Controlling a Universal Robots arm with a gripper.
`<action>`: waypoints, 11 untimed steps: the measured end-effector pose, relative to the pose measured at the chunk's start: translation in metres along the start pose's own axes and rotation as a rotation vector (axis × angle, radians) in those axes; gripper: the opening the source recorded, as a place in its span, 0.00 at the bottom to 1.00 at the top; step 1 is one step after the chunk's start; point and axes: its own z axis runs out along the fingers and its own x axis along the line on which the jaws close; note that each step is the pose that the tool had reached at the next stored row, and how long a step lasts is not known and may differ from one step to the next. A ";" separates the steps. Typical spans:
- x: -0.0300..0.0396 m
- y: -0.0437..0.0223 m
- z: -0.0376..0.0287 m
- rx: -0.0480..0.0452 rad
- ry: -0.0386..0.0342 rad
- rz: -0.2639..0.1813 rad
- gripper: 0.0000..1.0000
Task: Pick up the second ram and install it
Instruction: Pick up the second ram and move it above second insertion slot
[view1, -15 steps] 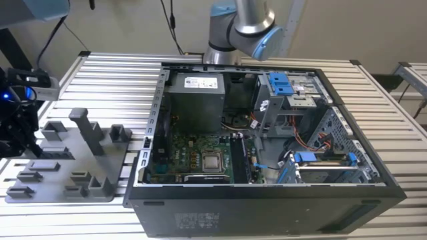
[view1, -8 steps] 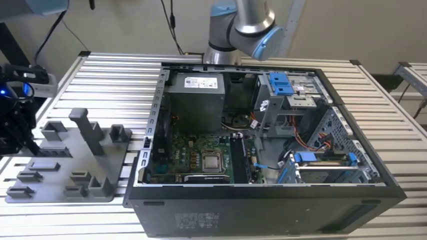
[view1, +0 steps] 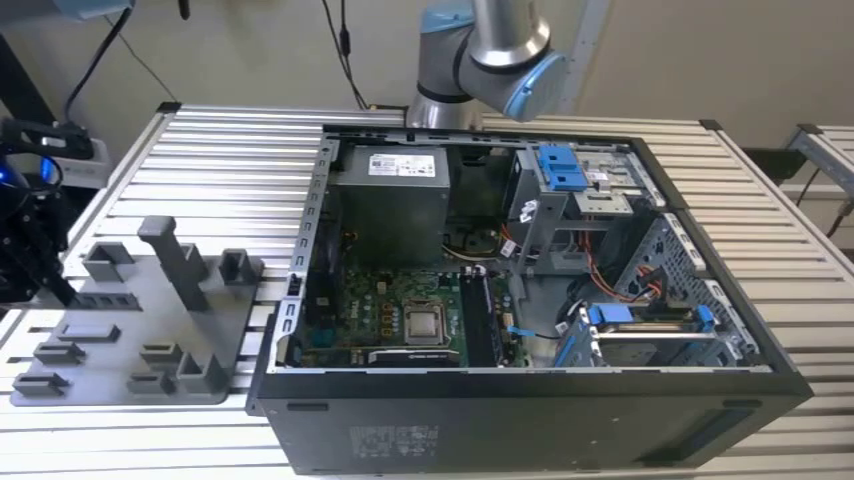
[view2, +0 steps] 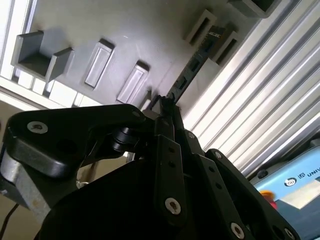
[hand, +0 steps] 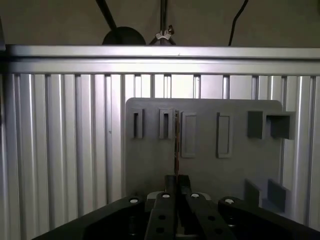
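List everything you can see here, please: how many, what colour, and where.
second ram: one, dark, edge-on between the end effector's fingers, far end at a slot of the fixture plate.
fixture plate: one, grey, with raised blocks, at the exterior view's left.
computer case: one, black, open, beside the plate.
motherboard: one, green, inside the case.
table: one, silver, ribbed, under everything.
robot arm: one, silver with blue caps, behind the case.
end effector: one, black, shut on the second ram.
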 end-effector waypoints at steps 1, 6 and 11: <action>0.0000 0.0000 -0.0011 -0.0001 0.0001 0.000 0.14; -0.0001 0.0001 -0.0066 0.0000 0.0001 0.000 0.14; -0.0002 0.0002 -0.0124 0.0000 0.0000 0.000 0.14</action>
